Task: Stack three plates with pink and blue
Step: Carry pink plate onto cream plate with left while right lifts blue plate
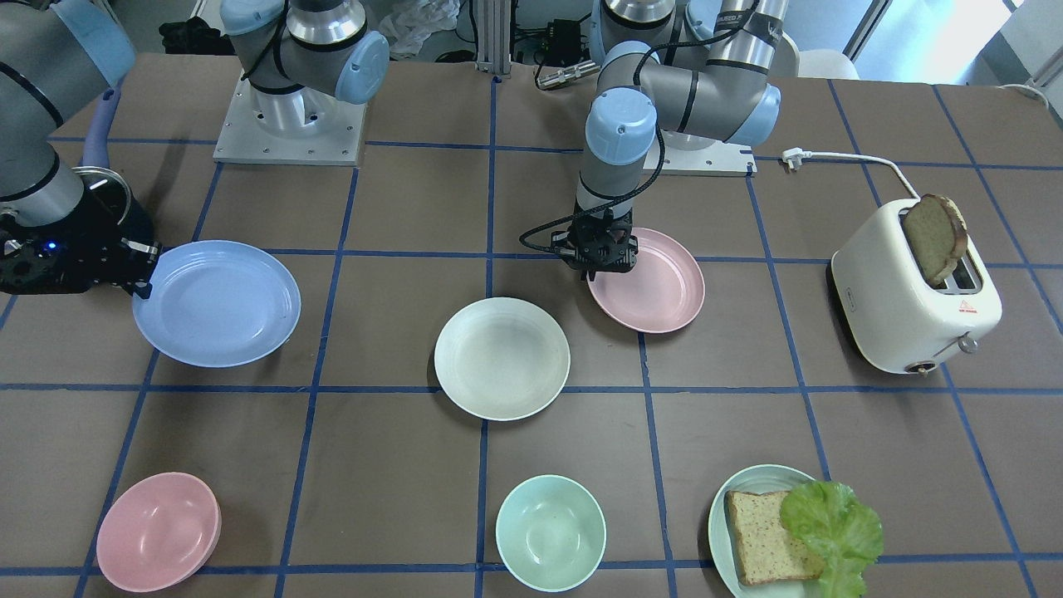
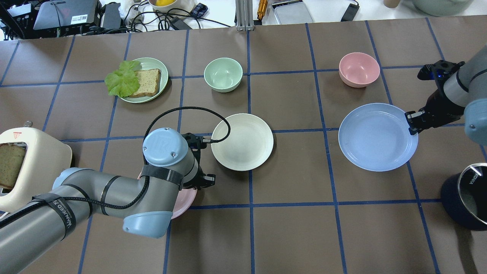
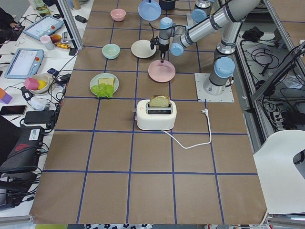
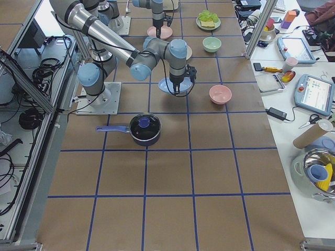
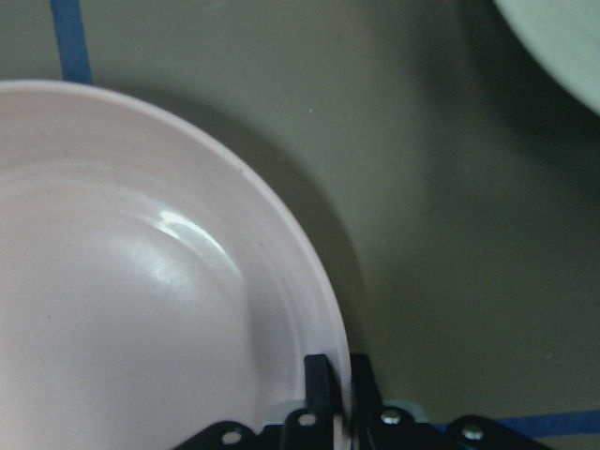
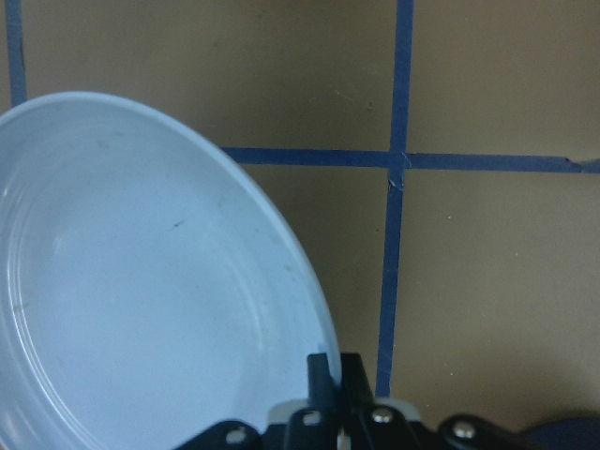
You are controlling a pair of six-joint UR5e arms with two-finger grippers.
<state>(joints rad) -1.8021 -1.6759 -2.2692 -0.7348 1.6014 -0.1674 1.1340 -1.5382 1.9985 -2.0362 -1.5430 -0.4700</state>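
The pale pink plate (image 1: 656, 286) lies in mid-table on the robot's left side. My left gripper (image 1: 604, 264) is shut on its rim, as the left wrist view (image 5: 339, 375) shows, with one finger inside and one outside the plate (image 5: 141, 309). In the overhead view my arm hides most of the pink plate (image 2: 184, 201). The light blue plate (image 1: 217, 303) is held by its rim in my right gripper (image 1: 143, 274), which is shut on it in the right wrist view (image 6: 333, 375), and it looks raised off the table. The cream-white plate (image 1: 502, 359) lies free between the two.
A white toaster (image 1: 913, 291) with a bread slice stands at the robot's far left. A pale green plate (image 1: 721, 515) with bread and lettuce, a mint bowl (image 1: 551, 531) and a pink bowl (image 1: 158, 531) line the far edge. A dark pot (image 2: 466, 196) stands near my right arm.
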